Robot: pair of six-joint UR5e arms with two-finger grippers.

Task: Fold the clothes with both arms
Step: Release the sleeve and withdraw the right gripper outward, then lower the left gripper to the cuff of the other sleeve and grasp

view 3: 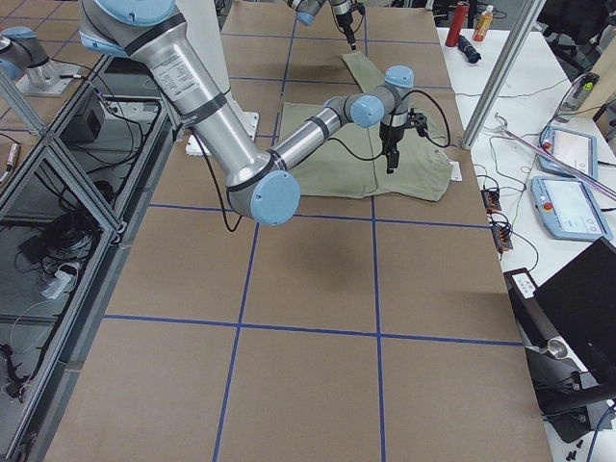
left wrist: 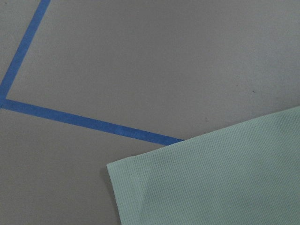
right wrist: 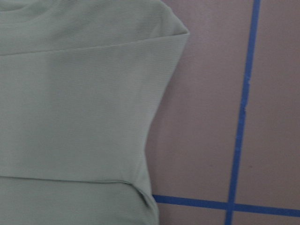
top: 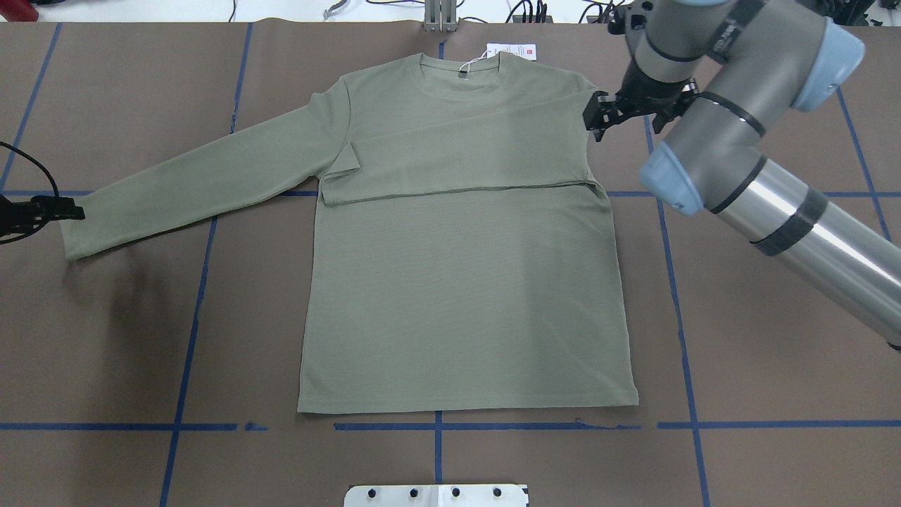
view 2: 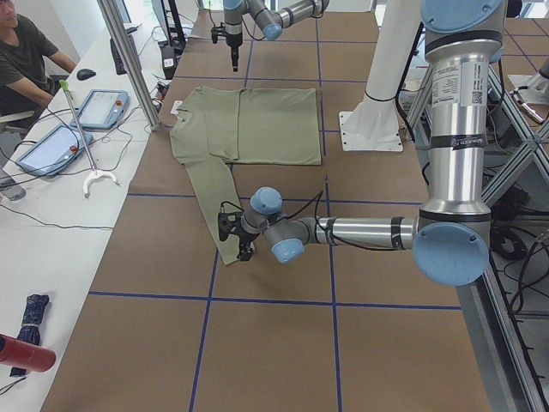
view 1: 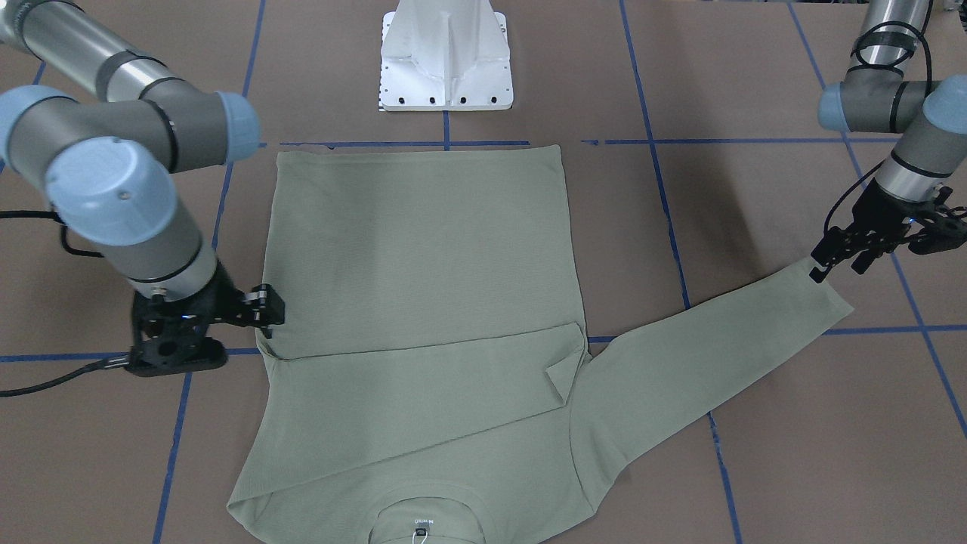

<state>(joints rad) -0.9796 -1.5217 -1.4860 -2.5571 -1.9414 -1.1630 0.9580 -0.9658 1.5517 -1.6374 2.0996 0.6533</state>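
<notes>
Cuff (left wrist: 154, 187) is lying beside our left gripper (view 1: 835, 268), jaws apart, sleeve (top: 197, 176) running toward the table (top: 105, 338) middle; right gripper (top: 595, 120) hangs open by the shirt's edge.

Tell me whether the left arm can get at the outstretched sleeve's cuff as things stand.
Probably yes: the left claw hangs right at the cuff, open, with only bare table around it.

Looks bright and even, lit from overhead. Throws soft, diffuse shadows on the table (top: 127, 303) and a faint dark band down the shirt (top: 457, 296). Catches a white glint on the tube of the right arm (top: 845, 243). Reads mostly sharp, but the moving right arm and its wrist view are blurred; wrist views slightly washed, knit weave crisp in the left one.
</notes>
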